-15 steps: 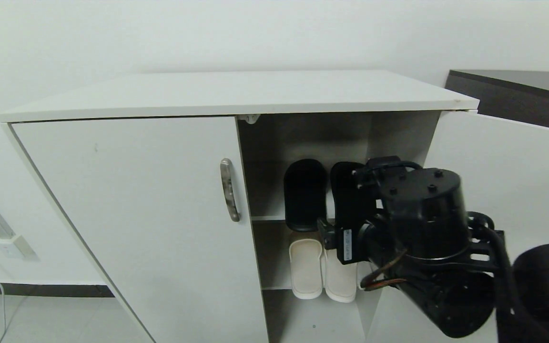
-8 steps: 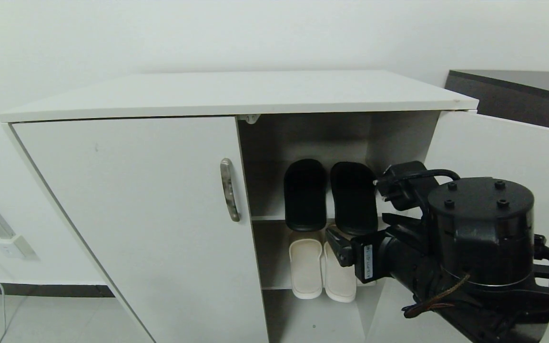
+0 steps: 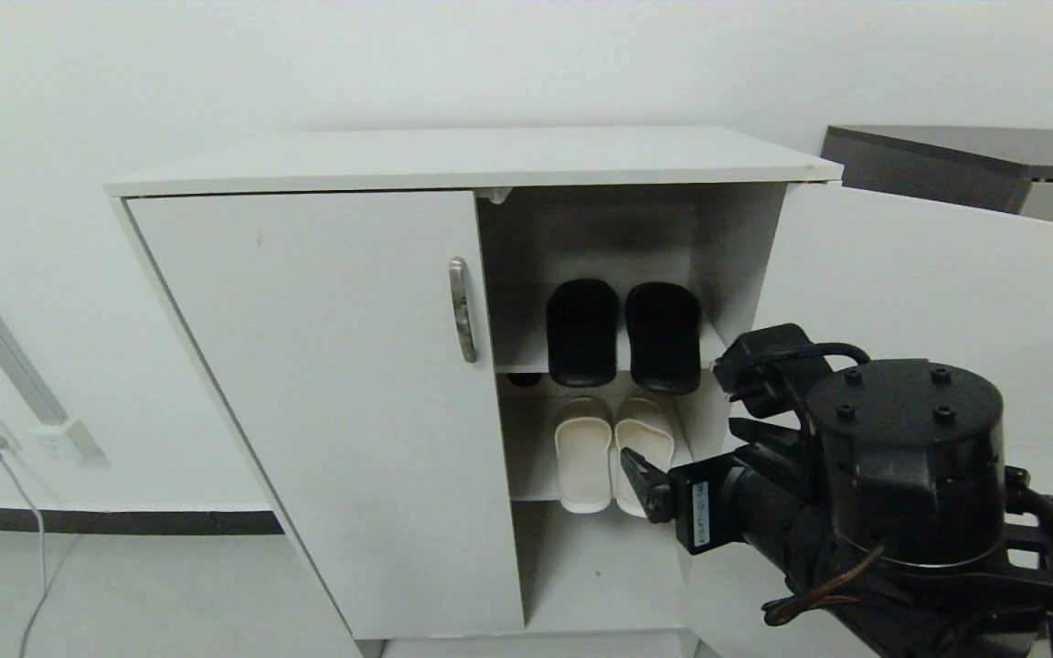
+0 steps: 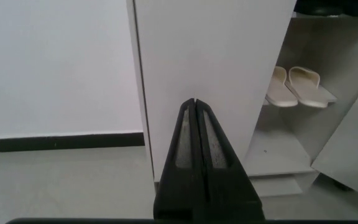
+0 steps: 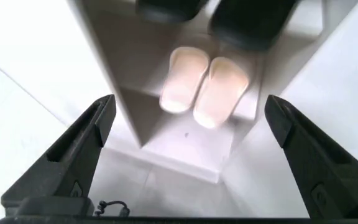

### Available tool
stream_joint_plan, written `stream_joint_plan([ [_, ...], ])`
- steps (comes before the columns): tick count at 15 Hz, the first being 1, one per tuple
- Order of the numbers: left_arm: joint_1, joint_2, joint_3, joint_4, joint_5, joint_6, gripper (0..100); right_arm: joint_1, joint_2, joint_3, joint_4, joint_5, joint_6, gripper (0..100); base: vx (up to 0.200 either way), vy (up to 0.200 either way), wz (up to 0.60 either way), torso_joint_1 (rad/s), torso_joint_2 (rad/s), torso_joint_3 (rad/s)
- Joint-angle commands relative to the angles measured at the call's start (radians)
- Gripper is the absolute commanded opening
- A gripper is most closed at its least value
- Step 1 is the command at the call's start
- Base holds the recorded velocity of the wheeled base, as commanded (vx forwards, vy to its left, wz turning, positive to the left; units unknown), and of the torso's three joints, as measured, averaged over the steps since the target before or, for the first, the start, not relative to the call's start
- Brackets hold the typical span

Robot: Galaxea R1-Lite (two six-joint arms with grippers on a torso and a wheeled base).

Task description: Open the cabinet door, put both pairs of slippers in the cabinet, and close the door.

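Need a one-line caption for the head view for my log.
Right door open, black slippers on the upper shelf, white slippers below, right gripper in front, jaws open.

Inside cabinet, upper slipper pair directly above lower slipper pair

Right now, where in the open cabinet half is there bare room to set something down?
The bottom compartment floor, below the white slippers, is bare. The cabinet top is bare too. Crowded: the black slippers fill most of the upper shelf, the white pair most of the middle one.
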Motion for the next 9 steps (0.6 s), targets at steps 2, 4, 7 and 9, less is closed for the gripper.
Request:
stream_joint_plan([
  [2,0.000,0.001,0.000,-0.001,0.000,0.000,0,-0.002,0.020,0.014,-0.013,0.001,-0.001,0,-0.200,0.000,0.00,0.002,0.00,0.002],
  [4,0.000,0.001,0.000,-0.001,0.000,0.000,0,-0.005,0.013,0.027,-0.019,0.018,-0.001,0,-0.200,0.000,0.00,0.002,0.00,-0.005],
  [7,0.000,0.001,0.000,-0.001,0.000,-0.002,0,-0.011,0.016,0.043,-0.021,0.039,-0.004,0,-0.067,0.000,0.00,-0.001,0.00,0.001],
  [9,0.000,0.001,0.000,-0.001,0.000,-0.002,0,-0.013,0.018,0.047,-0.021,0.039,-0.010,0,0.000,0.000,0.00,0.000,0.00,0.000],
])
